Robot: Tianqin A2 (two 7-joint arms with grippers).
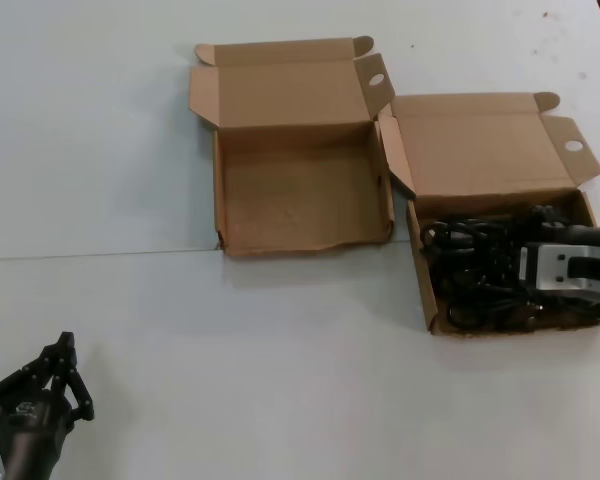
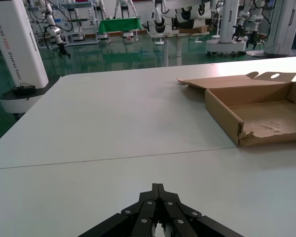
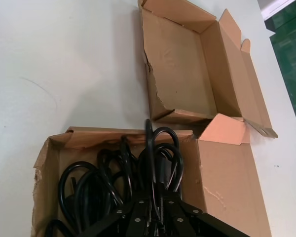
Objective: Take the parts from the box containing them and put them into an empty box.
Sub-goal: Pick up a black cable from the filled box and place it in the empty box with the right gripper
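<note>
The wider box of parts (image 1: 427, 272) stands open at the right, full of black cables (image 1: 470, 265). My right gripper (image 1: 515, 268) is down inside it; in the right wrist view its jaws (image 3: 155, 192) are closing on a black cable loop (image 3: 150, 148) among the cables (image 3: 89, 182). The empty box (image 1: 300, 190), nearly square with a wavy front wall, stands open just left of it, and shows in the right wrist view (image 3: 180, 64) and the left wrist view (image 2: 266, 111). My left gripper (image 1: 67, 340) is shut and empty at the near left, low over the table (image 2: 158, 186).
The two boxes touch at their adjoining corners, lids (image 1: 290, 85) folded back away from me. A seam (image 1: 90, 252) runs across the white table. Bare table lies between my left gripper and the boxes.
</note>
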